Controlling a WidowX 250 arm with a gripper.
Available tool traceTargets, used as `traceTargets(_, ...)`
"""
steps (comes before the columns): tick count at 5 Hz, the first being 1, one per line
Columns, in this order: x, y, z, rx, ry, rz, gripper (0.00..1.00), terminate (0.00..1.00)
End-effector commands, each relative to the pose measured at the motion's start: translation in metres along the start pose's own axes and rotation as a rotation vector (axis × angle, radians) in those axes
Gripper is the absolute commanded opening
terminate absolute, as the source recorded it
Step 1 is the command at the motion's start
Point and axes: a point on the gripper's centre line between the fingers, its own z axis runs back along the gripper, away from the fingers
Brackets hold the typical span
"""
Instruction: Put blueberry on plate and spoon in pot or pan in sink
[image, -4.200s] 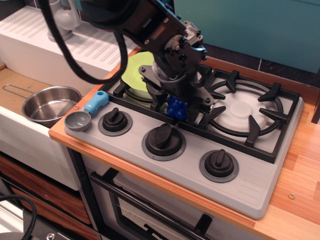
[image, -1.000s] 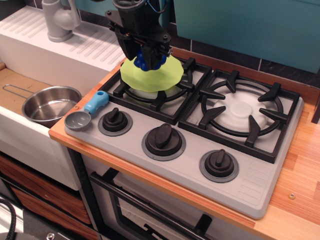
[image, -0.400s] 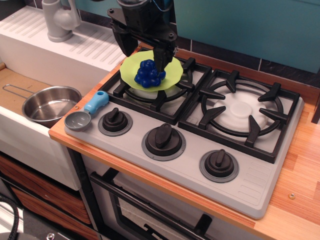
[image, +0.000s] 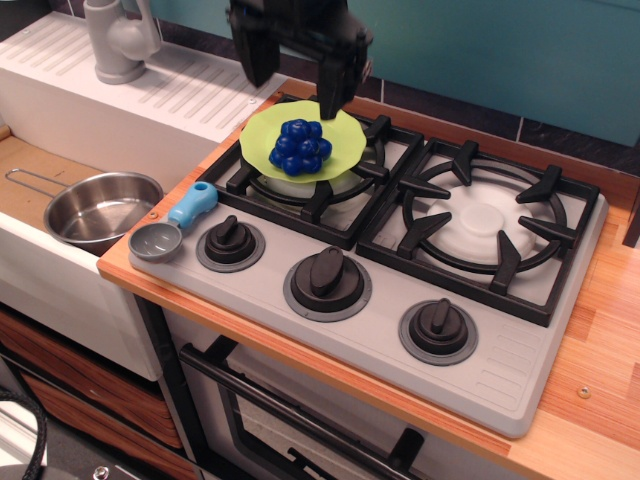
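Knobs first: three round black control dials (image: 327, 279) in a row along the front of the grey stove top (image: 520, 375), set into a tan wooden counter (image: 600, 300). At the stove's front left corner, a short scoop-like spoon (image: 170, 226) with a round grey bowl and stubby light-blue handle, lying flat, bowl toward the counter edge, handle angled back toward the left burner. Just left of it and lower, inside the white rectangular sink with the tan wood-coloured bottom (image: 20, 175), a small round shiny stainless-steel pan (image: 100, 208) with a thin wire loop handle pointing left; upright, holding nothing visible. Farther back, two black cast burner grates side by side; right grate (image: 485, 225) bare. On the left grate, a round thin lime yellow-green plastic plate with a wavy rim (image: 345, 150), and resting at its middle a bumpy cluster of glossy dark-blue plastic balls, the blueberry (image: 301, 147). Directly above the plate, a black robot gripper (image: 290, 70), fingers spread wide and grasping nothing, clear of the fruit. Behind the sink, a ribbed white drainboard (image: 150, 95) and grey faucet (image: 118, 38).
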Motion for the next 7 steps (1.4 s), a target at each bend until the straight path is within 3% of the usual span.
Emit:
traceTargets(1, 0.014, -0.005, 0.025, 0.059, -0.013, -0.016, 1.00, 0.00)
traceTargets(2, 0.014, -0.005, 0.025, 0.059, -0.013, -0.016, 1.00, 0.00)
traceTargets(3, 0.002, -0.008, 0.002, 0.060, -0.076, 0.012, 1.00, 0.00)
traceTargets(5, -0.036, 0.016, -0.016, 0.114, -0.091, 0.048, 1.00, 0.00)
traceTargets(7, -0.067, 0.035, -0.026, 0.112, -0.145, 0.048, 1.00, 0.00)
